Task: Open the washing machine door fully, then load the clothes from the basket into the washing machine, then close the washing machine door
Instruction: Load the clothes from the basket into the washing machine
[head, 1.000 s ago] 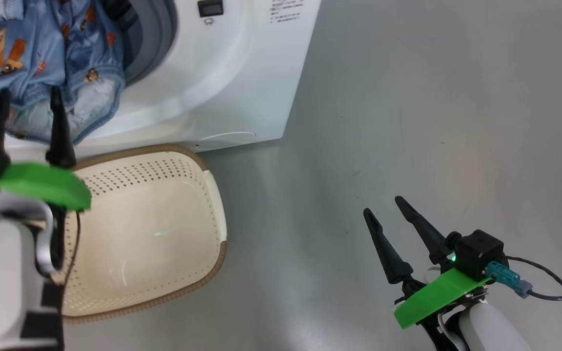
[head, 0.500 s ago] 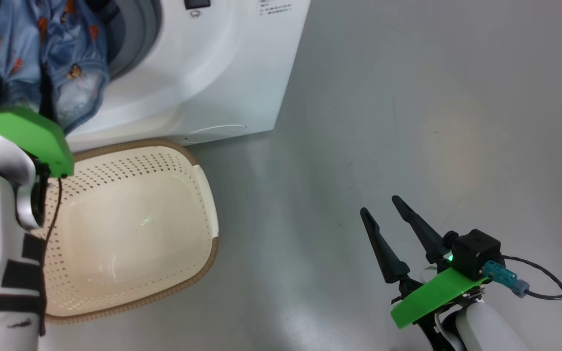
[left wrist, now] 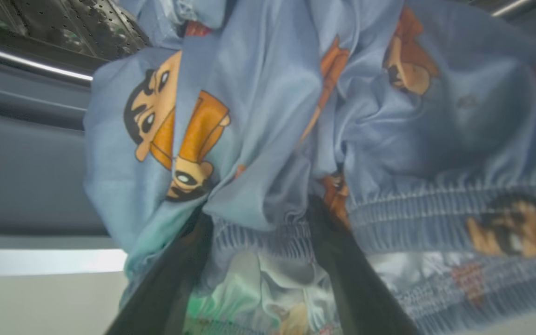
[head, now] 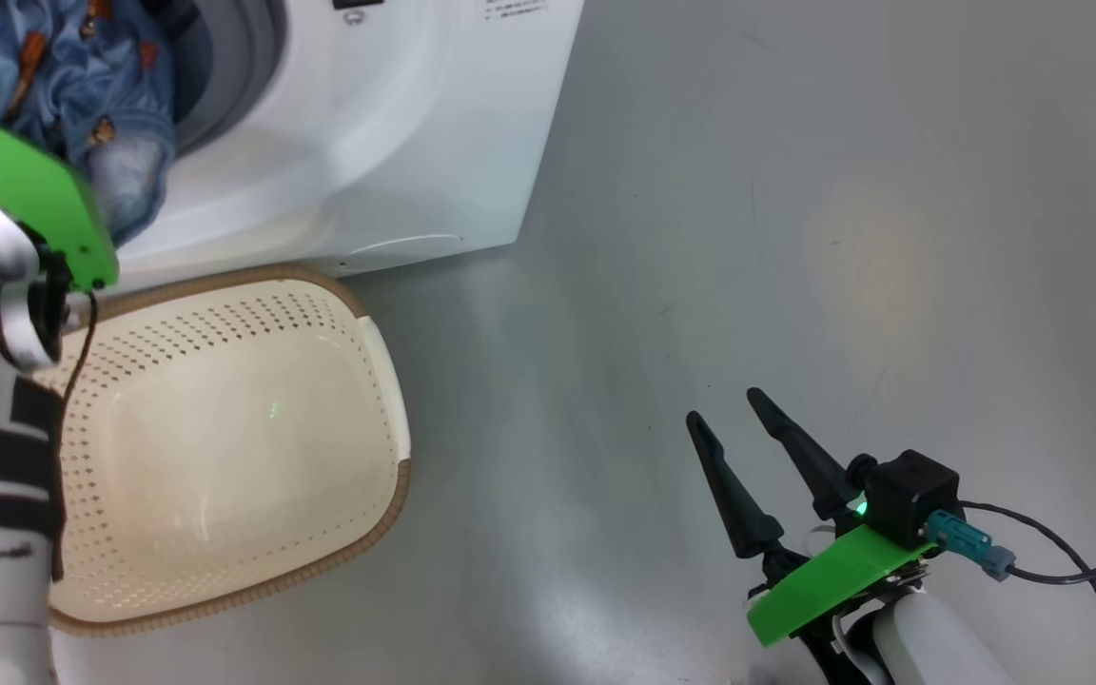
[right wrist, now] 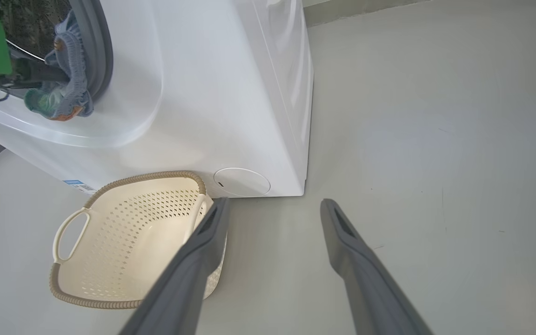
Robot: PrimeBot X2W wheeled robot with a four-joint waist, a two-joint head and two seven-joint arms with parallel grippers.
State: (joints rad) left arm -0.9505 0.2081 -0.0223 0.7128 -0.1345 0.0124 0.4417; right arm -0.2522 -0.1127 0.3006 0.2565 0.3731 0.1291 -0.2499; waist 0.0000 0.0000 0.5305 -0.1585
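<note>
Blue soft clothes printed with orange figures bunch at the mouth of the big white front-loading washing machine. I see my left gripper against them, jaws spread, fabric between. The cream perforated plastic basket sits just below. My right gripper, jaws spread, hovers over the grey floor.

Was grey floor. Bore the washing machine at eleven o'clock. Carried the basket just beside it, at eight o'clock.
</note>
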